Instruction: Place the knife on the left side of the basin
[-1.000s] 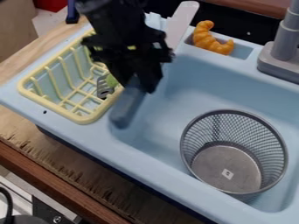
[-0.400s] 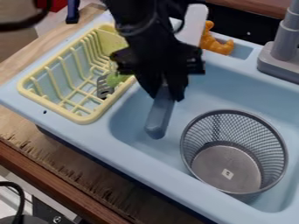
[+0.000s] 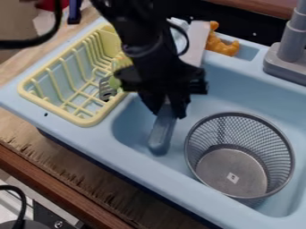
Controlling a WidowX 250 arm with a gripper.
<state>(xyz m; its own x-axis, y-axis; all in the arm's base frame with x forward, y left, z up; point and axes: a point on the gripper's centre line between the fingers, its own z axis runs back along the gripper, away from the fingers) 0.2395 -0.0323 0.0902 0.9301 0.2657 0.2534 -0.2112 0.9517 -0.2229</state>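
The gripper [image 3: 170, 112] hangs over the left part of the light blue basin [image 3: 239, 96], shut on the knife's handle. The grey-blue handle of the knife [image 3: 161, 135] points down toward the viewer, left of the wire basket. Its pale, wide blade rises behind the gripper toward the top edge of the sink, partly hidden by the arm. Whether the handle touches the basin floor, I cannot tell.
A round wire mesh basket [image 3: 288, 154] stands on the right in the basin. Left of the basin is a yellow dish rack [image 3: 90, 121] with a grey utensil and a green item. An orange croissant [image 3: 222, 44] lies behind, and a grey faucet [image 3: 291, 58] stands at right.
With the knife in it, the gripper has moved right from beside the rack's edge to over the basin, then slightly lower and back left. The rack and wire basket have stayed put.
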